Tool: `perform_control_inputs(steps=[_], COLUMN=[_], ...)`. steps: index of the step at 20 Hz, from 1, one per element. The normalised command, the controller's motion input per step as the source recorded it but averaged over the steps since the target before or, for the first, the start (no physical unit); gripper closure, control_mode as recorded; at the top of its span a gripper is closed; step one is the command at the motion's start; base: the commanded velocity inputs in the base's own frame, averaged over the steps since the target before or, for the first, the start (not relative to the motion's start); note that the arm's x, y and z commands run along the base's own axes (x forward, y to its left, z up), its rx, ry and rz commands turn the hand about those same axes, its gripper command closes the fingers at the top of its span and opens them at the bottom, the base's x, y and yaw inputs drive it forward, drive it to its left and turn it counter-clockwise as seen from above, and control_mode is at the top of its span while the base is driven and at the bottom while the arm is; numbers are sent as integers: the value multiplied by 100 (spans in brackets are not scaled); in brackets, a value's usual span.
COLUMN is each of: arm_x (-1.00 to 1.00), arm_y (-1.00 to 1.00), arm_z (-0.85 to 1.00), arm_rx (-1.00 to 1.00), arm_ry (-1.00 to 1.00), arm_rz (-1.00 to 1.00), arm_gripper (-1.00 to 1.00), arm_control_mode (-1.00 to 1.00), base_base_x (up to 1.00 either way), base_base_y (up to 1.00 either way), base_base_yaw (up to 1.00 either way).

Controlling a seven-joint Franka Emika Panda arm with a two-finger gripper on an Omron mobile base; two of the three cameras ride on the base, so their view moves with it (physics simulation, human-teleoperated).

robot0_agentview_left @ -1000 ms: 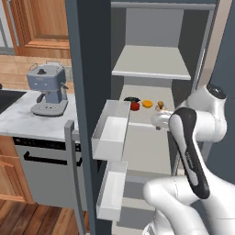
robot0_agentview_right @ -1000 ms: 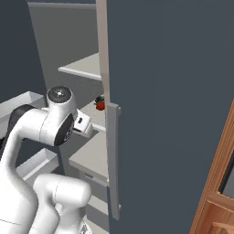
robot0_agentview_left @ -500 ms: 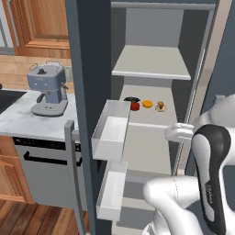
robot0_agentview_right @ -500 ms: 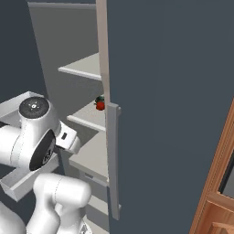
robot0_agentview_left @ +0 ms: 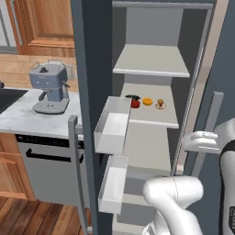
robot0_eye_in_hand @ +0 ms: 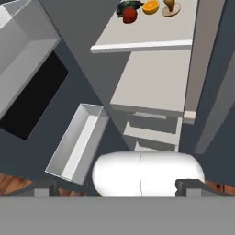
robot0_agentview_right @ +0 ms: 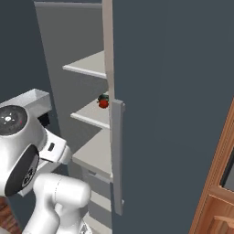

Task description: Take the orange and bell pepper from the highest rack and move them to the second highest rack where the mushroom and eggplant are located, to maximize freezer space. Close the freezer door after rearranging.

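The freezer door stood wide open, its two white door bins jutting out on the inner side. On the second shelf from the top sat four things in a row: a dark eggplant at the left, a red bell pepper touching it in front, an orange just beside that, and a brown mushroom at the right end. The highest rack above them was a plain pale slab.

From the right base view the bell pepper showed as a red spot at the shelf's edge, with something dark green behind it, just past the long grey handle of the neighbouring door.

The gripper hung well below and in front of that shelf, pointed away from the food; only its two dark fingertips showed, set far apart at either side of the hand view, so the fingers were spread with nothing between them. Looking along it, the orange, bell pepper and mushroom lay at the far top.

A grey-blue espresso machine stood on the marble counter to the left.
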Motion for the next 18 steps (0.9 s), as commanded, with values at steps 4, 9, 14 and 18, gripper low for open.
perform_control_inputs(steps=[4, 9, 14, 18], arm_x=[0, 0, 0, 0], arm_y=[0, 0, 0, 0], arm_z=[0, 0, 0, 0], arm_rx=[0, 0, 0, 0], arm_ry=[0, 0, 0, 0], arm_rz=[0, 0, 0, 0], arm_gripper=[-100, -100, -100, -100], arm_control_mode=[100, 100, 100, 100], base_base_x=[-96, -83, -37, 5], base_base_y=[75, 85, 100, 100], base_base_yaw=[-14, -25, -37, -52])
